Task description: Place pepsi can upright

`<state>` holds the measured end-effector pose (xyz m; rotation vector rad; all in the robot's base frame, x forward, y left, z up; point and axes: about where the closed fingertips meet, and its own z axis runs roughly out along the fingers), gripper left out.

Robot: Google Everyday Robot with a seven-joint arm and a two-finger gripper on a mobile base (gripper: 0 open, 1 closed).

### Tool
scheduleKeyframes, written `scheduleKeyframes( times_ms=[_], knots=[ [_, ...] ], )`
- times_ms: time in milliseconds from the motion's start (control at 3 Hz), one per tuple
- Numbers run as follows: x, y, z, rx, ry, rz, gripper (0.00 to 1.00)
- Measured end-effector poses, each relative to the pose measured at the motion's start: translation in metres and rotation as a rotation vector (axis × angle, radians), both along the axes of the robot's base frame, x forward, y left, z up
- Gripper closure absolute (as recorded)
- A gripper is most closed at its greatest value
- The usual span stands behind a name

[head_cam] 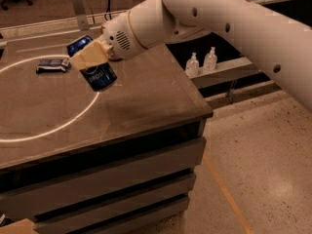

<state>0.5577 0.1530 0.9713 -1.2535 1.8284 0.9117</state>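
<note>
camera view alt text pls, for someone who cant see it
A white robot arm's gripper holds a blue pepsi can tilted over a brown table marked with a white circle. A small dark packet lies on the table beside it, and two small bottles stand on a shelf past the table's edge.

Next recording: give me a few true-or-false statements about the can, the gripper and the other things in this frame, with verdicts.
1. The gripper is shut on the blue aluminium pepsi can. True.
2. The can stands upright on the brown table. False: it is tilted, held in the gripper above the tabletop.
3. A small flat dark-blue packet lies on the table, apart from the can. True.
4. Two small clear bottles stand on the tabletop. False: they stand on a pale shelf beyond the table's edge.
</note>
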Motion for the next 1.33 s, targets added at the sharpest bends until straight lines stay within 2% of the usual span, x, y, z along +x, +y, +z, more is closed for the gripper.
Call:
scheduleKeyframes(
  times_ms=[333, 667, 1000, 1333],
  knots=[
    [0.018, -0.015, 0.012, 0.12, -0.122, -0.04, 1.0],
    [0.026, -0.019, 0.009, 0.196, -0.182, -0.052, 1.0],
    [0.032, -0.02, -0.003, 0.287, -0.203, -0.057, 1.0],
    [0.035, -0.021, -0.009, 0.333, -0.204, -0.063, 1.0]
  ],
)
